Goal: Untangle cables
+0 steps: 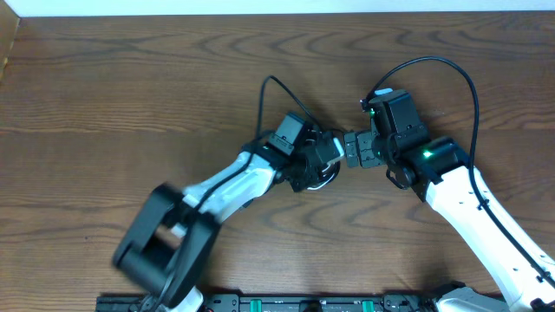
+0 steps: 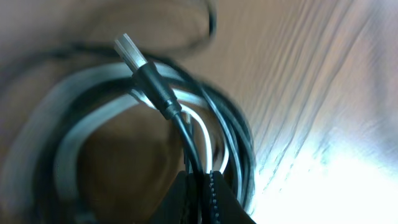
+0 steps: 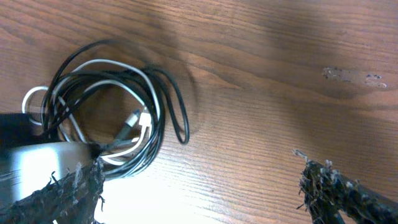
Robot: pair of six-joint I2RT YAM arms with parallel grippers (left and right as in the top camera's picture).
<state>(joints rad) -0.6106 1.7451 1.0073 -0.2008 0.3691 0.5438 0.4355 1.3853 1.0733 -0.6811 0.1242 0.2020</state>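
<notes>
The cables point(image 3: 106, 118) lie as one tangled coil of black and white cords on the wooden table, upper left in the right wrist view. In the overhead view the coil point(image 1: 323, 180) is mostly hidden under my left gripper point(image 1: 328, 158). In the left wrist view my left gripper point(image 2: 202, 193) is shut on a black cable point(image 2: 183, 134). That cable's plug end point(image 2: 146, 71) sticks up above the white and black loops. My right gripper point(image 3: 205, 193) is open and empty just right of the coil, its left finger beside the coil's lower edge. It faces the left gripper in the overhead view point(image 1: 351, 149).
Thicker black arm cables arc above both wrists point(image 1: 451, 69) point(image 1: 269, 87). Bare wooden table point(image 1: 130, 104) lies all around. A scuffed mark point(image 3: 354, 76) shows on the wood to the right of the coil.
</notes>
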